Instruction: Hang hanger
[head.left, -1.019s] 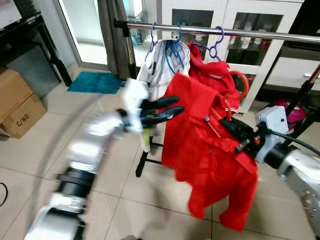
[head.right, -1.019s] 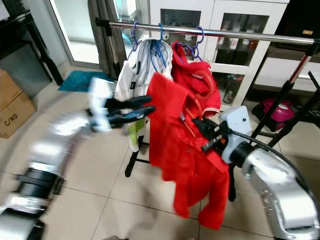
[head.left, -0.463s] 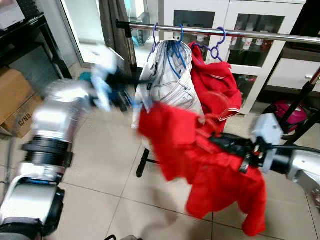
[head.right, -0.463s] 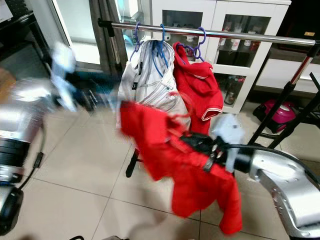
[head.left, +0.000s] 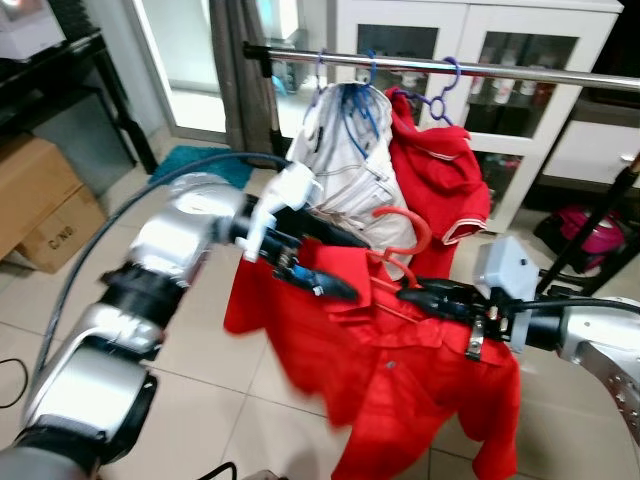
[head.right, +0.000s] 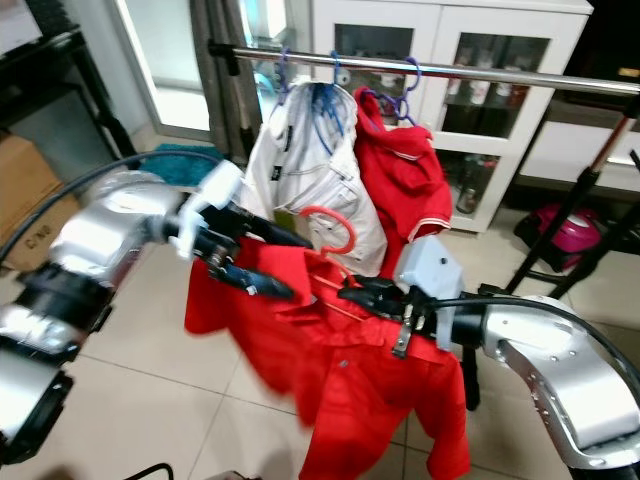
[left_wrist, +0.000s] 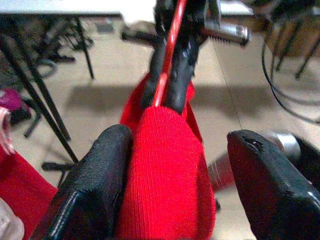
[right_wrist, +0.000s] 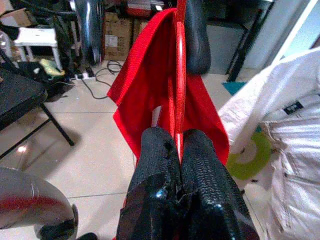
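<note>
A long shiny metal clothes rail (head.left: 560, 72) runs across the scene, above and beyond both end effectors, with a white glass-fronted cabinet (head.left: 520, 40) behind it. On the rail, past the left end effector, hang a white jacket (head.left: 345, 160) on a blue wire hanger (head.left: 362, 95) and a red shirt with white trim (head.left: 440, 170) on a purple hanger (head.left: 440, 90). Below everything lies the pale tiled floor (head.left: 200, 350), with a brown cardboard box (head.left: 40, 205) and a teal mat (head.left: 195, 160) well off to the left arm's side.

Between the two end effectors droops a big red garment (head.left: 400, 380), hanging below them towards the floor. It rides on the red plastic hanger (head.left: 400, 235), whose hook curls up just above the gap between the two end effectors, short of the rail and not on it.

The right end effector (head.left: 425, 297) comes in from the right and is clamped tight on the hanger's thin red bar; the right wrist view shows its black fingers (right_wrist: 165, 165) pressed together around that bar. The left end effector (head.right: 262, 262) reaches in from the left at the garment's shoulder, fingers spread apart, and the left wrist view shows one black finger (left_wrist: 102, 170) touching a fold of red cloth while the other stands clear of it.
</note>
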